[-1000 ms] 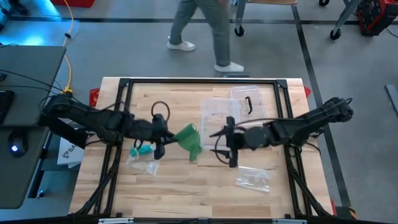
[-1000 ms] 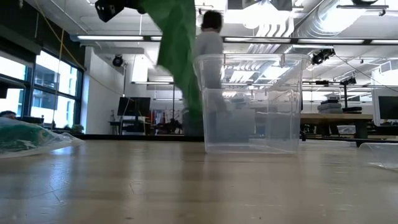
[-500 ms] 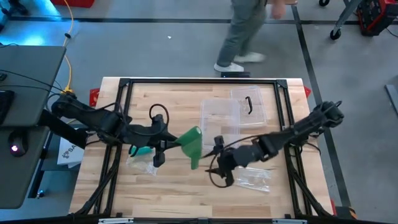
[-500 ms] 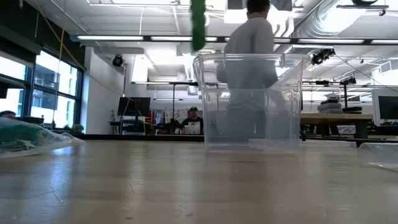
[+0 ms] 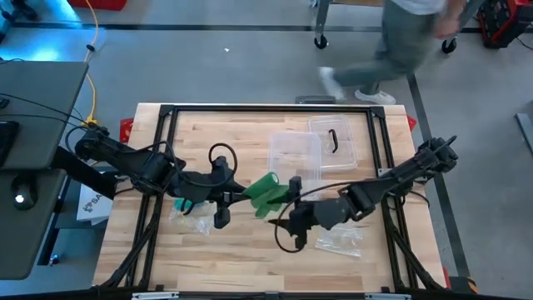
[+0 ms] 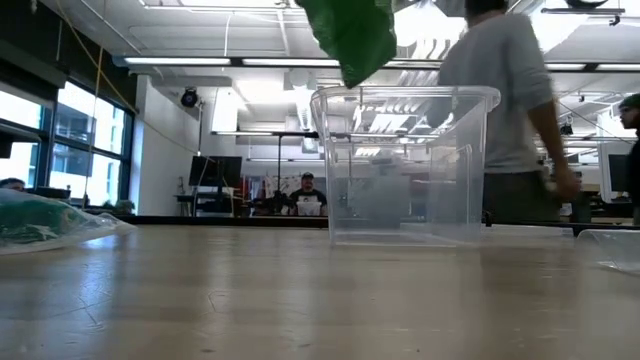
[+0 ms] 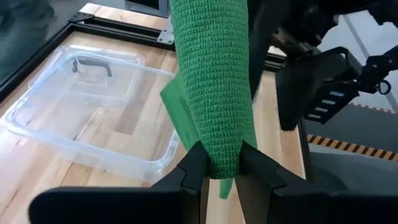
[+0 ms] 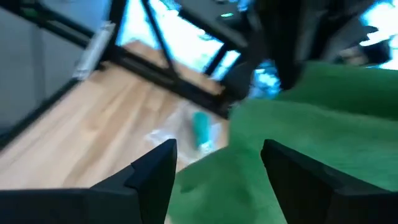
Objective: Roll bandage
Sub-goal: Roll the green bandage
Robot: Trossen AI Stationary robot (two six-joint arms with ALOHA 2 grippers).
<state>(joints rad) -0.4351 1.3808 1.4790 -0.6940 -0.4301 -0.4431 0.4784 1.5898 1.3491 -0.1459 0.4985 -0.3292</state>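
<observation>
A green bandage (image 5: 266, 193) hangs in the air over the middle of the table, a little nearer the left; its lower end (image 6: 352, 40) shows at the top of the low view. My left gripper (image 7: 217, 163) is shut on it. My right gripper (image 8: 217, 163) is open just to the bandage's right (image 5: 287, 205). Its fingers stand on either side of a green fold (image 8: 311, 124). I cannot tell whether they touch it. My left gripper pinches the bandage's narrow, gathered end (image 7: 221, 155) between its two fingers (image 7: 194, 167). It comes from the table's left, slanting downward. The strip runs on from the fingers toward my right gripper and is clear of the table.
A clear plastic box (image 5: 296, 154) with its lid (image 5: 333, 137) beside it stands behind the bandage. A bag with a teal roll (image 5: 190, 208) lies at the near left, another clear bag (image 5: 340, 240) at the near right. A person walks past the far edge.
My left gripper has risen and gone toward the table's right, still shut on the bandage. The strip, which hung far down, is now drawn up and bunched high above the table. My right gripper has moved left and nearer, up to the bandage, rolling as it went.
</observation>
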